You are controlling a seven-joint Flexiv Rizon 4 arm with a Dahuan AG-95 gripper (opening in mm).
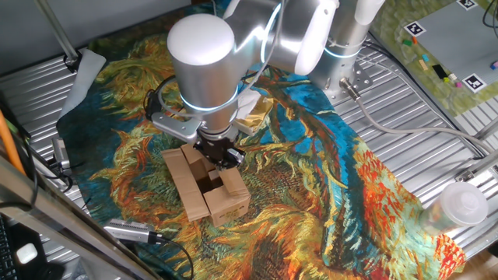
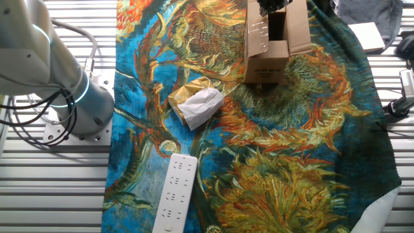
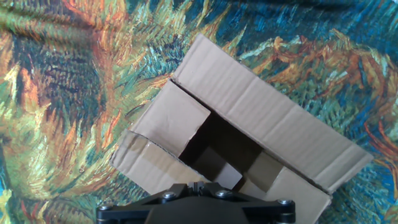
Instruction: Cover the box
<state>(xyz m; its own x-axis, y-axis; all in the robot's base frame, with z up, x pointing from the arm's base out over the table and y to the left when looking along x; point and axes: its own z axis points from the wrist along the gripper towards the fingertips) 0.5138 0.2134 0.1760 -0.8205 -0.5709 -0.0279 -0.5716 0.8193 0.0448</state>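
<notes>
The box [image 1: 193, 185] is a small brown cardboard carton standing on the painted cloth, its top partly open. In the hand view one long flap [image 3: 273, 118] is spread outward, a short flap [image 3: 180, 115] is folded in, and a dark opening [image 3: 224, 146] shows between them. My gripper [image 1: 219, 152] hangs directly over the box's far end, just above the flaps. Its black fingers [image 3: 200, 185] sit together at the bottom edge of the hand view with nothing between them. In the other fixed view the box [image 2: 264, 65] is at the top, with the gripper [image 2: 272, 5] cut off by the frame edge.
A white-and-yellow wrapped packet [image 2: 197, 105] lies on the cloth beside the arm's base, also visible behind the arm [image 1: 250, 109]. A white power strip [image 2: 174, 191] lies near the cloth's edge. A plastic cup [image 1: 459, 206] and a metal tool [image 1: 132, 231] sit off the cloth.
</notes>
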